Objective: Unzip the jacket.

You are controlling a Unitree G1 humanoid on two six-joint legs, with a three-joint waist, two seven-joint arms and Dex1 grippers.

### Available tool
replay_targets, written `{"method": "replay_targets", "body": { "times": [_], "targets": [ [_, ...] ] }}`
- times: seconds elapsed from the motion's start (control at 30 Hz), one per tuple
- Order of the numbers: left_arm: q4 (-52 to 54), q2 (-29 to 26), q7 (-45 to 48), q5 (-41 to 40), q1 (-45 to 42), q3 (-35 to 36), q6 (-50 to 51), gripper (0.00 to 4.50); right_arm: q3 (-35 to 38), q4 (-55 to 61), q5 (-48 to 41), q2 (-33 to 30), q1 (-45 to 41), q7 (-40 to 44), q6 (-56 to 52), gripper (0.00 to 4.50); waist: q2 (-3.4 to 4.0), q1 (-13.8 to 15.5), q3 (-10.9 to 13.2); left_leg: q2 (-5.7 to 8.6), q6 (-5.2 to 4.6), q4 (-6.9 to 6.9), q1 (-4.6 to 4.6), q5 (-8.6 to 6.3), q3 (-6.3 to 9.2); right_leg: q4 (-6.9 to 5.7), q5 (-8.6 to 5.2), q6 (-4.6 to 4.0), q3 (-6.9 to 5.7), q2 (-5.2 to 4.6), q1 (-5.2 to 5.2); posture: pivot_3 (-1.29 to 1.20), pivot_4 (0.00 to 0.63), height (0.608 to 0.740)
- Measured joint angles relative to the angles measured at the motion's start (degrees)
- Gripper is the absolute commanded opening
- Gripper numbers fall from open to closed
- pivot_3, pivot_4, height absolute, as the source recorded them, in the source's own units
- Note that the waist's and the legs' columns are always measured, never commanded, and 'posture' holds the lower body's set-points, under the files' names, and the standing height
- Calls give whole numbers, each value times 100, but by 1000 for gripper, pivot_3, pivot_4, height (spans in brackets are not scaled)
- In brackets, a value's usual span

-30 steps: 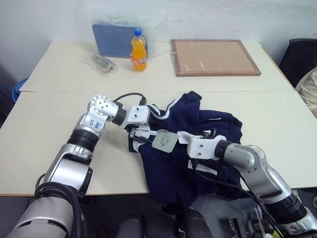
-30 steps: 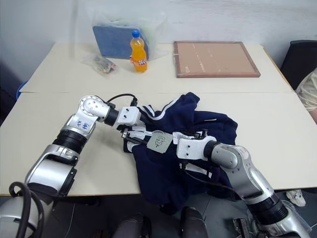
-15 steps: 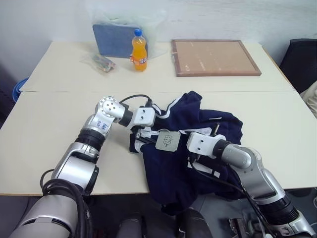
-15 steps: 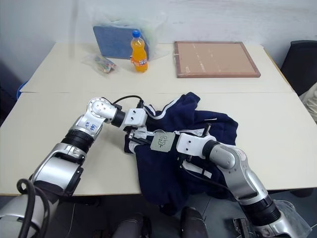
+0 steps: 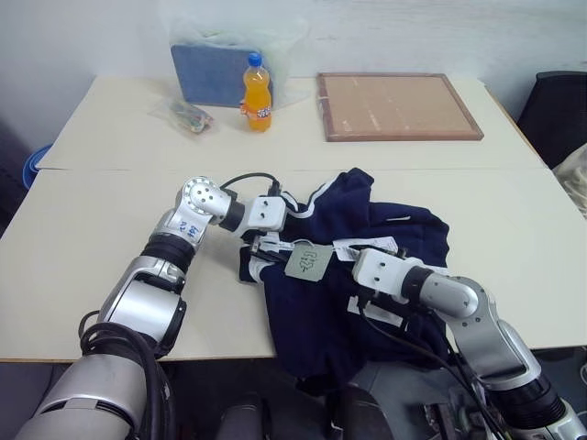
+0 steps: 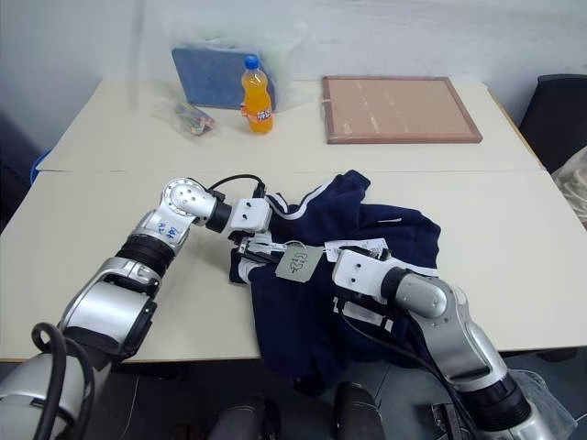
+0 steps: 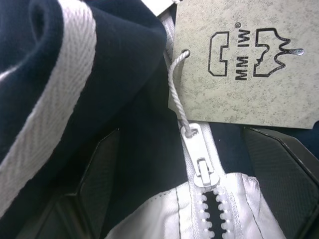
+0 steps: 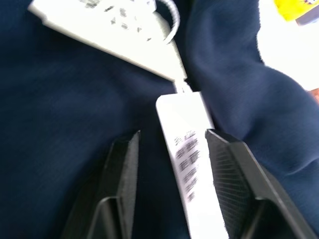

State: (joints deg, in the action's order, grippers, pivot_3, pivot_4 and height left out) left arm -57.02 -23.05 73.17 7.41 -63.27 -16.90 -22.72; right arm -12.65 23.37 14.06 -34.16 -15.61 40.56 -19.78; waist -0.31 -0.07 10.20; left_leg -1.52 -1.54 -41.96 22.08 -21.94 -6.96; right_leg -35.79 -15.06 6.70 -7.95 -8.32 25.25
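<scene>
You see a navy jacket [image 5: 367, 238] with white stripes, a speckled grey hang tag [image 7: 239, 59], and a white zipper pull [image 7: 202, 159].

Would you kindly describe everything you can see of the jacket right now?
The jacket is navy, soft-looking fabric with white stripes and trim, lying crumpled on the near edge of the table, part of it hanging over the front. Its white zipper has a plastic slider and parted teeth below it; a string ties a grey speckled tag to the pull. More white tags lie on the fabric. The left hand is at the zipper, fingers open either side; the right hand straddles a white tag.
</scene>
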Motion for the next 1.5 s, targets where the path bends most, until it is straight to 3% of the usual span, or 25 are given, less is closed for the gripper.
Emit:
{"method": "replay_targets", "body": {
  "times": [0.33,0.63,0.87,1.2,1.5],
  "targets": [
    [0,3,19,-2,-2,9,-11,4120,217,142,-441,215,-222,-22,-644,2071,0,-1,0,0,0,0,1,0,1,0,0,0,-1,0,0,0,150,740],
    [4,0,29,-2,-2,9,-18,4120,216,-138,-322,107,-226,-171,-530,2071,0,-5,0,0,0,1,0,0,1,0,0,0,-1,0,0,0,150,740],
    [9,1,28,-2,-2,9,-28,4120,128,-601,-148,87,-261,-322,-258,16,0,-6,0,0,0,1,0,0,0,0,0,0,-1,0,0,0,150,740],
    [31,14,18,-5,14,10,-27,4120,59,-741,-59,90,-162,-539,48,16,0,1,0,0,0,2,1,0,1,1,0,0,-1,0,0,0,150,740],
    [-254,321,-414,23,77,46,-26,4120,1238,876,-309,285,723,-1039,-182,16,0,31,-2,1,0,2,-6,0,3,4,0,0,-2,0,-10,0,150,740]
  ]
}}
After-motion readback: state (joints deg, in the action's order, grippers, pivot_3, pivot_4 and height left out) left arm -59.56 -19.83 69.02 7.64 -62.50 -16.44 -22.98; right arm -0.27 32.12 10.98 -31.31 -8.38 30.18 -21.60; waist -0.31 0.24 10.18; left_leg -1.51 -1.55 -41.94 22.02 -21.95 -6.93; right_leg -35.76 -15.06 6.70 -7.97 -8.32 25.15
